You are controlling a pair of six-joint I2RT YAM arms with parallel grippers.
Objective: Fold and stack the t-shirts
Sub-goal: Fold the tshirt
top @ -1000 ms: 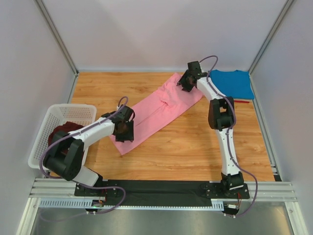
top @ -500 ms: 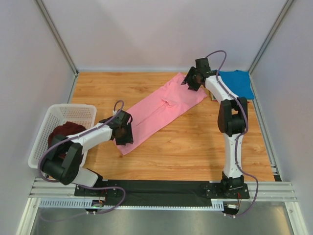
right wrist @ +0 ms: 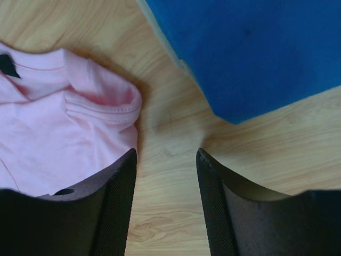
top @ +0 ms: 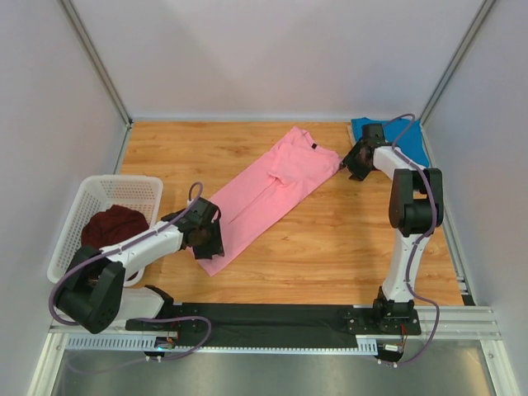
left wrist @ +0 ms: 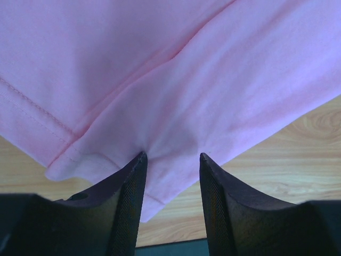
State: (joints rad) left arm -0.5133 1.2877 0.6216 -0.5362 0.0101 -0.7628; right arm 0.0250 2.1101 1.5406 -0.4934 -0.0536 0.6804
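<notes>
Left hand (top: 208,239) is low at the near-left hem of the pink t-shirt (top: 272,186). On the left wrist cam the fingers (left wrist: 130,202) sit a narrow gap apart, with the cloth lying flat beneath the tips. The cloth is not clamped.

Right hand (right wrist: 166,152) holds nothing. Its gap is narrow and it is over bare desk (top: 330,239), between the pink shirt's folded sleeve (right wrist: 106,96) and the edge of the blue t-shirt (right wrist: 256,53). It touches neither one.

The pink t-shirt lies flat on the desk as a long narrow strip. It runs diagonally, hem at near left by my left hand and collar at far right. The black neck label (top: 314,145) faces up at the far end.

The blue t-shirt sits flat in the far-right corner of the desk, partly under my right forearm in the top view. It is near the pink collar end, with a strip of wood between them.

The dark maroon t-shirt (top: 115,224) is crumpled in the white lattice basket (top: 99,183) at the left edge of the desk, beside my left arm.
</notes>
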